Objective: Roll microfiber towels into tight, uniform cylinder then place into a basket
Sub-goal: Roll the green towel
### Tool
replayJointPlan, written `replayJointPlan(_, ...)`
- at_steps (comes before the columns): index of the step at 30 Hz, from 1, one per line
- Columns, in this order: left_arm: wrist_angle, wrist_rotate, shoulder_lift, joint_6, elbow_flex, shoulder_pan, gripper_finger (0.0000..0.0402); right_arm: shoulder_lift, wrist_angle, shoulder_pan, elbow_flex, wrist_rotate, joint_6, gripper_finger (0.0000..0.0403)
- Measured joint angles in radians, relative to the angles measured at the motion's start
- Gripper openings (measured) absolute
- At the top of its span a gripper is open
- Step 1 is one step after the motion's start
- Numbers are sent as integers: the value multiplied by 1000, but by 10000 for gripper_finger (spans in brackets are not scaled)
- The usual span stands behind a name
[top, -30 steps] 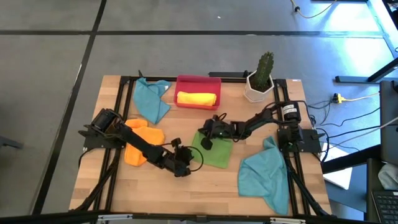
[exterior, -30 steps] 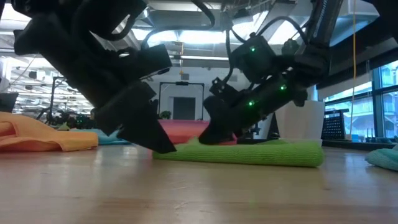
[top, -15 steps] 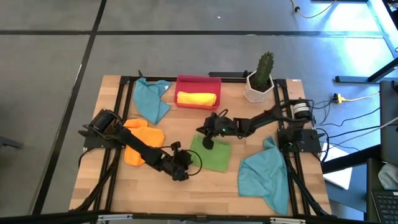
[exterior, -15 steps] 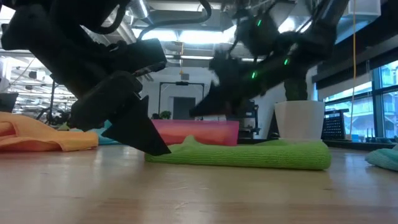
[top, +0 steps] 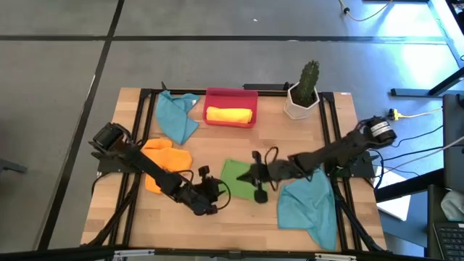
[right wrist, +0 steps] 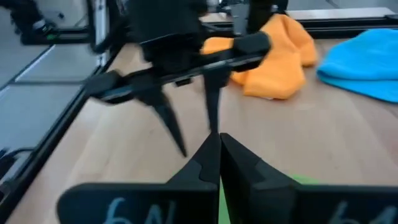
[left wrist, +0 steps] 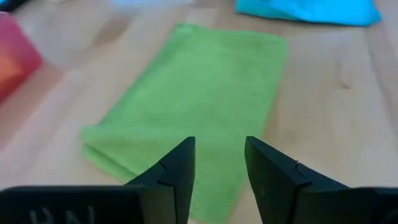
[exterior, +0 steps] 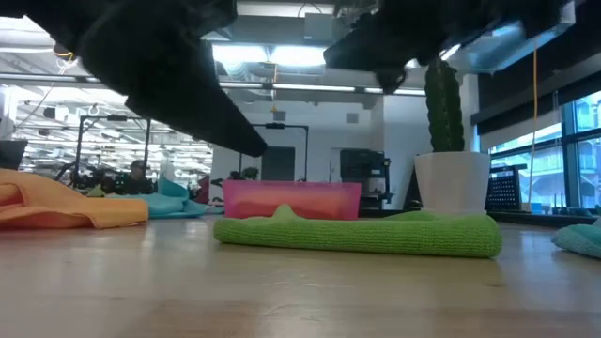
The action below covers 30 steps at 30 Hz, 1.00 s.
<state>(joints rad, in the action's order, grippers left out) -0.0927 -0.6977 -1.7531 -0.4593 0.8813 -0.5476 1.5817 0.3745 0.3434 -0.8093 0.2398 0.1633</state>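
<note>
A green towel (top: 239,178) lies folded flat on the table's middle; it also shows in the low view (exterior: 357,233) and the left wrist view (left wrist: 199,106). My left gripper (top: 213,196) is open and hangs above the table just near-left of the towel, its fingers (left wrist: 177,177) clear of the cloth. My right gripper (top: 259,190) is shut (right wrist: 214,163) and raised over the towel's right edge. The red basket (top: 230,96) at the far middle holds a rolled yellow towel (top: 230,114).
An orange towel (top: 163,163) lies at the left and a teal towel (top: 177,116) at the far left. A second teal towel (top: 308,204) lies at the near right. A white cactus pot (top: 302,98) stands right of the basket.
My right gripper has risen off the green towel's far left part and gone toward the table's near right, over the towel's right edge. My left gripper has lifted off the table and drawn back a little toward the near left. The towel stays flat.
</note>
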Motion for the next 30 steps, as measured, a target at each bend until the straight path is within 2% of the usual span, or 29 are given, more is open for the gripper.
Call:
replayJointPlan(5, -32, 171, -3, 81, 9, 2, 142, -10, -75, 112, 0, 26, -20, 28)
replayJointPlan(7, -21, 201, -19, 114, 26, -5, 145, 1, -132, 154, 0, 19, -18, 47)
replayJointPlan(10, 42, 201, -47, 177, 65, -18, 144, 32, -220, 219, 0, 61, -9, 86)
replayJointPlan(13, 131, 200, -75, 223, 130, -30, 144, 59, -221, 275, 0, 116, -9, 129)
replayJointPlan(19, 352, 93, -109, 349, 226, -64, 143, 113, -221, 342, 0, 236, 25, 194)
replayJointPlan(24, 426, 83, -110, 411, 225, -54, 143, 173, -234, 360, 0, 307, 38, 213)
replayJointPlan(30, 451, 159, -110, 435, 225, 7, 150, 207, -300, 357, 0, 347, 44, 208)
